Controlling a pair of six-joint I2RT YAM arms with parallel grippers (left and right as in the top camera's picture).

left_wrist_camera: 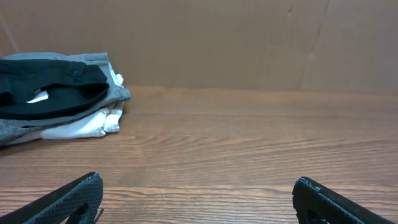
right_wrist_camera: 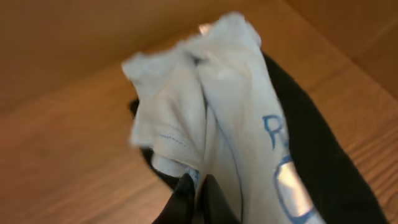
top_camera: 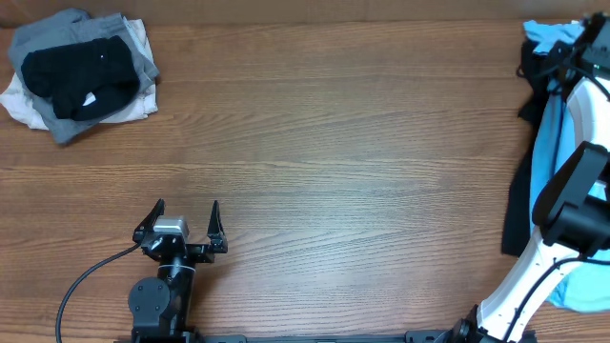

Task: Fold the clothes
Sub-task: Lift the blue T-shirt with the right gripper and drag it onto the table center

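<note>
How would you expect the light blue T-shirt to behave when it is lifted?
Probably floppy: the blue T-shirt bunches in folds where the right tool pinches it. Likely light, though it may drag the black garment beneath it.

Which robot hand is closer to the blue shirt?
Right. The right gripper, jaws shut, pinches the blue T-shirt; the left gripper hangs open far off to its left.

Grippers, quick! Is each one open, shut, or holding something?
Left gripper: open, holding nothing.
Right gripper: shut on the light blue T-shirt.
</note>
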